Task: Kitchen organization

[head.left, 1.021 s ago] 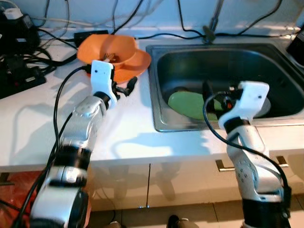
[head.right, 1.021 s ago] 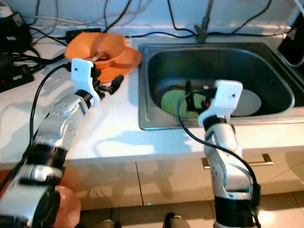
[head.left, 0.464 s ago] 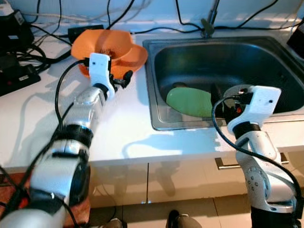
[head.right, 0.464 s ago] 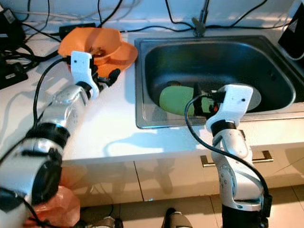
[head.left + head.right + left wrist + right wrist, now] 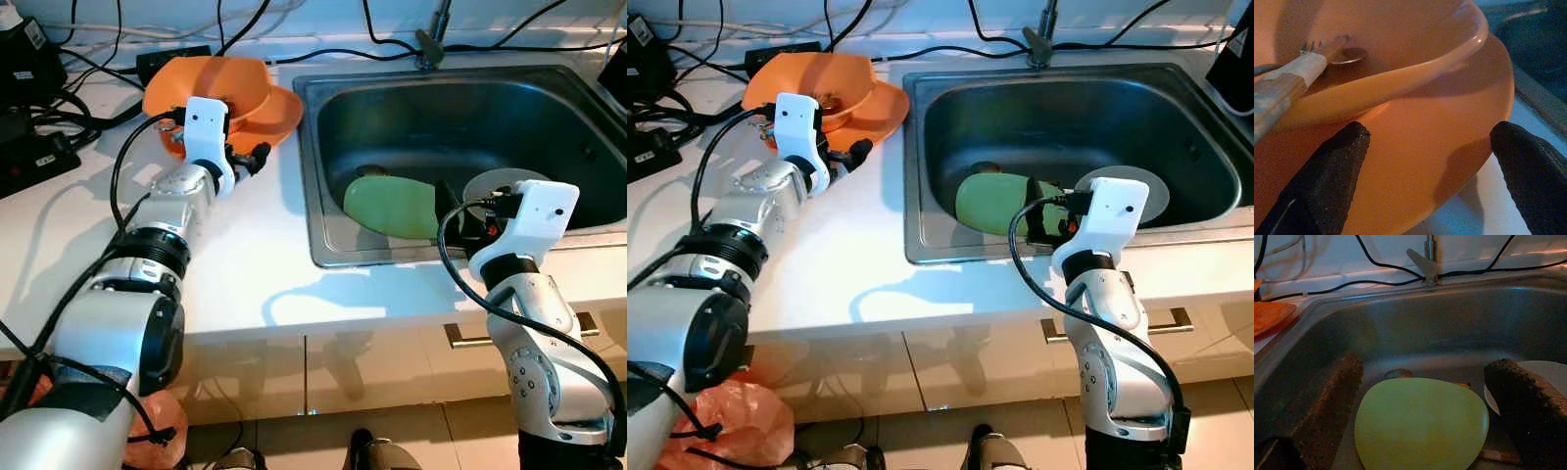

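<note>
Right claw (image 5: 1420,396): fingers apart, hanging over the front of the steel sink (image 5: 549,93), touching nothing. In the basin lie a green plate (image 5: 1420,428) and a white plate (image 5: 505,184); the white one is partly hidden behind the right wrist housing. A small dark item behind the green plate is too dim to identify.

Left claw (image 5: 1425,161): fingers spread wide, either side of the orange plate (image 5: 1425,147) on the white counter (image 5: 245,264). An orange bowl (image 5: 211,83) sits on that plate, holding a taped-handle fork (image 5: 1298,73) and a spoon (image 5: 1349,55).

Cables (image 5: 59,88) clutter the counter's far left.
</note>
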Motion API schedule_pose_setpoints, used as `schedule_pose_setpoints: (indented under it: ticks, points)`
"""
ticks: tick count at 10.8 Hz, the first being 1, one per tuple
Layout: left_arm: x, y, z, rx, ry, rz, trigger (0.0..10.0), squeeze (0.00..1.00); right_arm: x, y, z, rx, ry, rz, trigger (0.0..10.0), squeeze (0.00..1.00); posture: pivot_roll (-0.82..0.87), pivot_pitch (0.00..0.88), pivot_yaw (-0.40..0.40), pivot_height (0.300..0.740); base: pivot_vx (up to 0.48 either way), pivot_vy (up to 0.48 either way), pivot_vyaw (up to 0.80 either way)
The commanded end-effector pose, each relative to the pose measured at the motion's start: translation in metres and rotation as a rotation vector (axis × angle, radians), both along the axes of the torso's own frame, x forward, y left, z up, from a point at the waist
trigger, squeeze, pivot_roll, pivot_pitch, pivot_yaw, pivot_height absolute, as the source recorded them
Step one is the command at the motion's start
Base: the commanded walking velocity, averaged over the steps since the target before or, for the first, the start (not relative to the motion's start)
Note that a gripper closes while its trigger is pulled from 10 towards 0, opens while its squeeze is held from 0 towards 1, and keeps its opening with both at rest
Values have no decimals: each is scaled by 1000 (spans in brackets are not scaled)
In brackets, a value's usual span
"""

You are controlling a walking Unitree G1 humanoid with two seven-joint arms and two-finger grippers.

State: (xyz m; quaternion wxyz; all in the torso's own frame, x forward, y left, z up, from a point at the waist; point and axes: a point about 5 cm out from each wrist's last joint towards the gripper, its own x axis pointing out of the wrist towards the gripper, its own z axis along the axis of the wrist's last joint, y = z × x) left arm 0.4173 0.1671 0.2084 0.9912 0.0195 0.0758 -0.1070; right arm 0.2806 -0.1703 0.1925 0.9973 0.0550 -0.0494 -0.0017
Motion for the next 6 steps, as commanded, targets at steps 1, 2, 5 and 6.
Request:
schedule_pose_setpoints:
  ticks: [1, 2, 5, 6]
  points:
    - [-8, 5, -31, -10, 171, 13, 10000, 0, -3, -2, 2, 9, -6, -12, 10000, 271, -97, 182, 33, 740, 0, 0, 0]
    - [-9, 8, -34, -51, 203, 9, 10000, 0, -2, -1, 2, 13, -6, -13, 10000, 271, -89, 179, 38, 740, 0, 0, 0]
    - [-15, 15, -43, -50, 287, -58, 10000, 0, 0, 3, 0, 24, -10, -3, 10000, 267, -63, 165, 47, 740, 0, 0, 0]
    - [-17, 17, -45, -64, 311, -81, 10000, 0, 2, 4, 1, 26, -13, 0, 10000, 267, -63, 165, 47, 740, 0, 0, 0]
